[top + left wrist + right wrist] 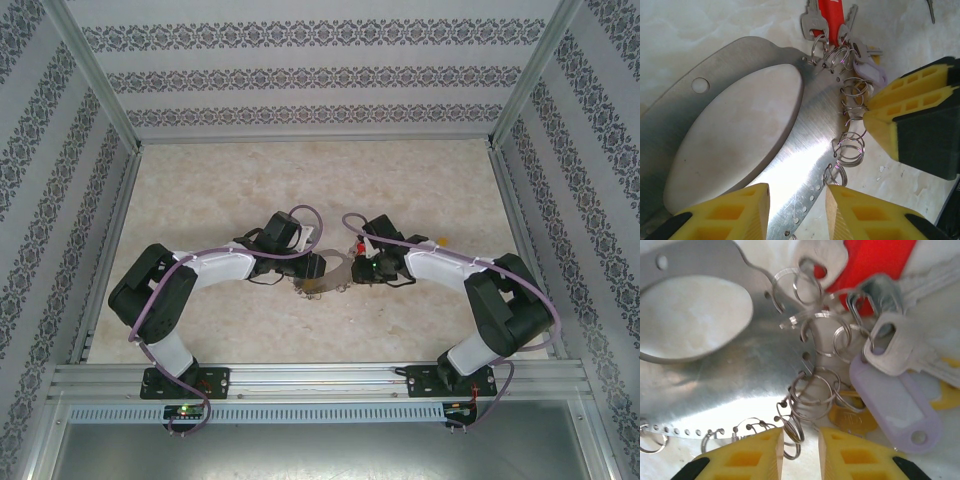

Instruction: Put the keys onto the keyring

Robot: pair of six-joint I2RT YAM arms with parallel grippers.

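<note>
Both arms meet near the middle of the table (300, 180), a bit toward its near edge. A steel plate (805, 165) with an oval cut-out lies flat there, with small holes along its edge. The keyring (812, 390) is a run of thin split rings hooked through those holes and tangled along the plate's edge. The keys (895, 347) are bunched at the end of that run toward the table's far edge. Several are already on rings, with a red tag (831, 12) and a lavender tag (895, 405) among them. One loose key (930, 11) lies apart on the table, beyond the bunch.

Left gripper (797, 210): fingers spread, pointing down over the plate's holed edge, one finger above the metal, nothing pinched. Right gripper (801, 450): fingers nearly together, tips right at the rings. A ring sits at the mouth, but I cannot tell if it is pinched.

Risks, my read:
- The rings are springy and interlocked, so a pull on one likely drags its neighbours and the key bunch.
- The plate looks slick and unclamped, so it may slide or pivot if the right arm tugs.
- Thin wire can slip off the pads.
- The grippers work close together, so they could bump.

Writing: none readable. The tags look blank. A brass-coloured disc (852, 417) under the rings has embossed marks, too blurred to read.
</note>
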